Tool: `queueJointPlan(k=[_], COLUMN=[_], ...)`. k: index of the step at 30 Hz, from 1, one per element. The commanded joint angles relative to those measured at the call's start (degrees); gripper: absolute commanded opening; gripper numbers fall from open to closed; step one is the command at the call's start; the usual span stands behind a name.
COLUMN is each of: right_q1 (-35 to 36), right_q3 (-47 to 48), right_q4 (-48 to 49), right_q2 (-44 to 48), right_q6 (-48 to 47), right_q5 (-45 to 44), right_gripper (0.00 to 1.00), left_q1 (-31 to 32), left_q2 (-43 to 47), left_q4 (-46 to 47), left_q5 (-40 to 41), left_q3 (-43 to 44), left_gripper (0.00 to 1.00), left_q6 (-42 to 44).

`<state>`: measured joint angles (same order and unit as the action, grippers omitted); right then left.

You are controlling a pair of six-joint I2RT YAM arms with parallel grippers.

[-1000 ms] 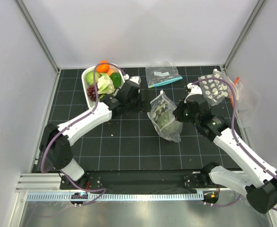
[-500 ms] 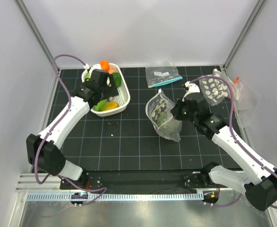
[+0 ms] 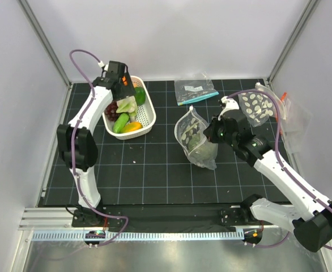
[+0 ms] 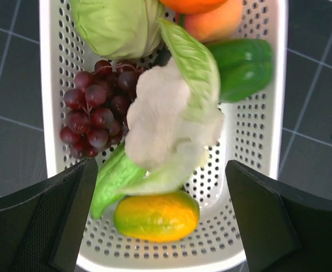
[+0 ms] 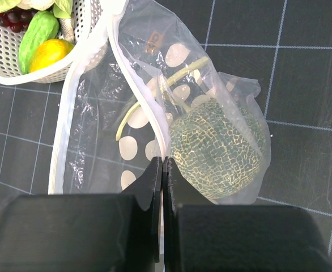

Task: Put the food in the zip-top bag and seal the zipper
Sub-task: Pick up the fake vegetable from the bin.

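The zip-top bag (image 3: 191,136) with white ovals stands at mid-table, its mouth open toward the basket. A dark green melon (image 5: 217,150) lies inside it. My right gripper (image 5: 163,164) is shut on the bag's zipper rim (image 5: 137,85) and holds it up. My left gripper (image 4: 160,164) is open and empty, above the white basket (image 3: 150,120). Straight below it are the white cauliflower (image 4: 166,124), a yellow-orange piece (image 4: 156,216) and a green piece (image 4: 112,181). Purple grapes (image 4: 95,110), a green pepper (image 4: 242,65) and a pale cabbage (image 4: 118,22) also lie in the basket.
A smaller clear bag with a teal strip (image 3: 194,90) lies at the back middle. A dotted bag with an orange-red strip (image 3: 258,106) lies at the back right, beside my right arm. Metal frame posts stand at both back corners.
My left arm has swung from beside the bag back left to above the basket. My right gripper has kept its hold on the bag's rim, nearly still.
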<state>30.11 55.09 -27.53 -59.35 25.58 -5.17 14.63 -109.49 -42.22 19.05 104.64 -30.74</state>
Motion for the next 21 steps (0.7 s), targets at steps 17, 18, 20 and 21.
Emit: queueJointPlan(k=[17, 18, 20, 21], right_q1=[0.04, 0.04, 0.04, 0.04], right_q3=[2.92, 3.09, 3.36, 3.53], right_q4=[-1.74, -1.91, -2.00, -1.83], right_q2=[2.31, 2.14, 1.70, 1.61], right_q6=[-0.62, -0.71, -0.71, -0.80], right_q5=[-1.51, -1.51, -1.42, -1.34], right_gripper=[0.01, 0.01, 0.01, 0.01], left_q1=[-6.55, -6.46, -6.55, -6.55], left_q2=[-2.85, -1.53, 2.25, 3.40], left_q4=[8.81, 9.34, 10.05, 10.14], left_q5=[-22.21, -23.34, -24.84, -25.55], left_q3=[-1.97, -2.85, -4.35, -5.66], left_gripper=[0.40, 0.40, 0.37, 0.36], left_q6=[-4.06, -4.15, -4.33, -4.33])
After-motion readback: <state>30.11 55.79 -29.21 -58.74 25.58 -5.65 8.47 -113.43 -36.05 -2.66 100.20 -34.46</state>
